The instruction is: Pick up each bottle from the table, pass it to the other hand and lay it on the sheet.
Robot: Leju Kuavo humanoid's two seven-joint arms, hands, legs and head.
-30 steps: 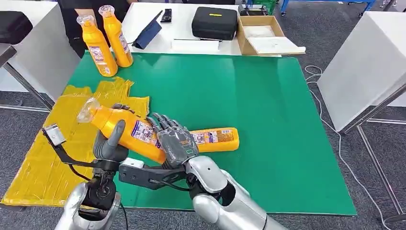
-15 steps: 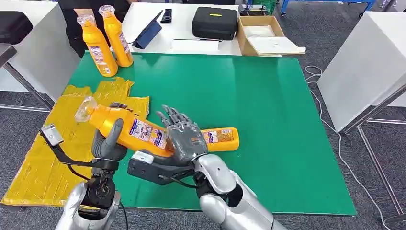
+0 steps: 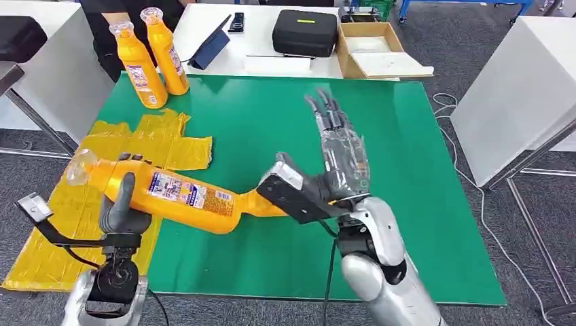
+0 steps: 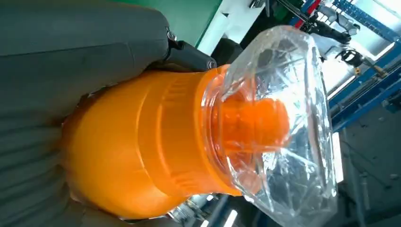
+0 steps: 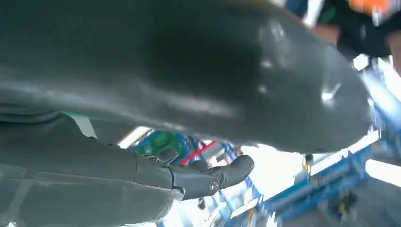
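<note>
The green table mat (image 3: 380, 176) takes up the middle of the head view, and the crumpled yellow sheet (image 3: 61, 231) lies over its left edge, running down toward the lower left of the frame. Four orange bottles are in sight. Two standing bottles (image 3: 153, 58) are side by side, upright, at the upper left corner of the mat. One held bottle (image 3: 159, 193) lies nearly level in the lower left, above the sheet's right part and the mat's edge, its clear-wrapped cap (image 4: 279, 127) pointing to the left; the left hand (image 3: 122, 210) grips it around the body near the neck, thumb up across the front. A fourth bottle (image 3: 265, 204) lies on the mat just right of the held one, mostly hidden behind the right wrist. The right hand (image 3: 339, 146) is raised over the centre of the mat, fingers straight and close together, holding nothing. On the white table (image 3: 258, 61) at the top of the frame sit one closed black case (image 3: 304, 30) and one open cardboard box (image 3: 373, 51) with white sheets inside.
</note>
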